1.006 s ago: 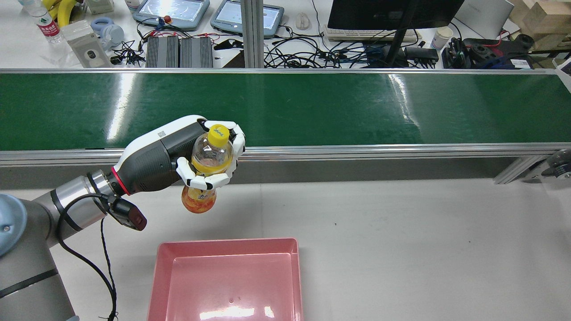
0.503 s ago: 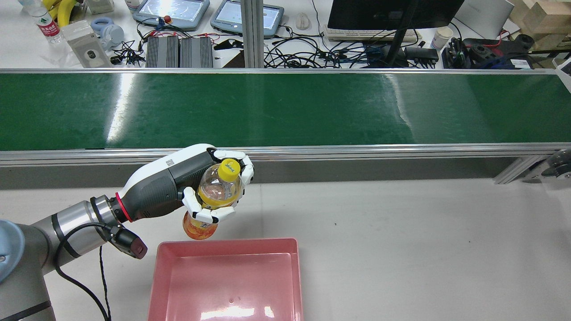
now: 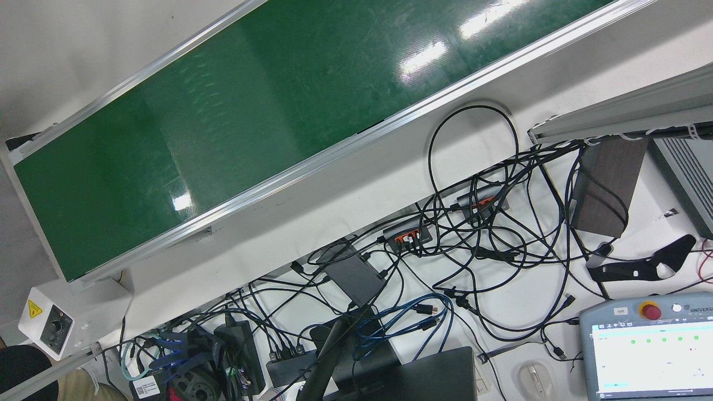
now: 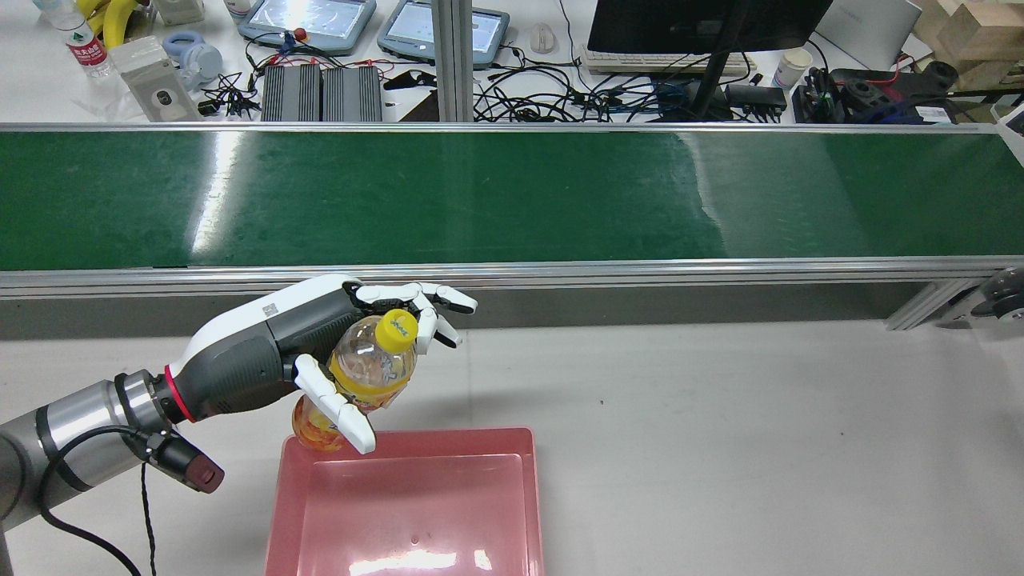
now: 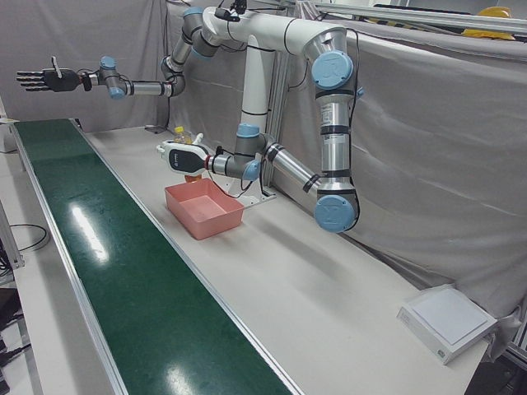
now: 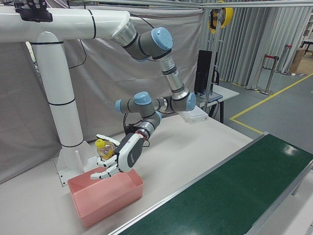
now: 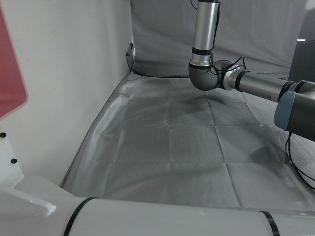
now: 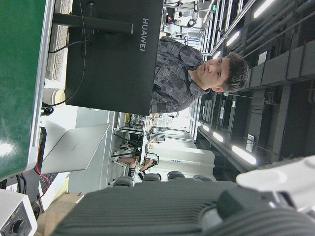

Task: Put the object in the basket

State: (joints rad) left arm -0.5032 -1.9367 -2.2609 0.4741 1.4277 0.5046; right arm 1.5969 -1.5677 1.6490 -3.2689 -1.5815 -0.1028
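Rear view: left hand (image 4: 352,360), fingers splaying, loosely cradles the tilted bottle (image 4: 360,380); its base overhangs the basket (image 4: 416,512) far-left corner.

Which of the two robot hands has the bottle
The left hand, low over the pink basket, cradles the yellow-capped bottle; the right hand hangs empty, fingers spread.

Left hand (image 4: 352,352): white fingers, grey-and-white shell, red wrist ring, silver arm (image 4: 72,436), black cable. Right hand (image 5: 39,79) black with white parts, blue joint caps.
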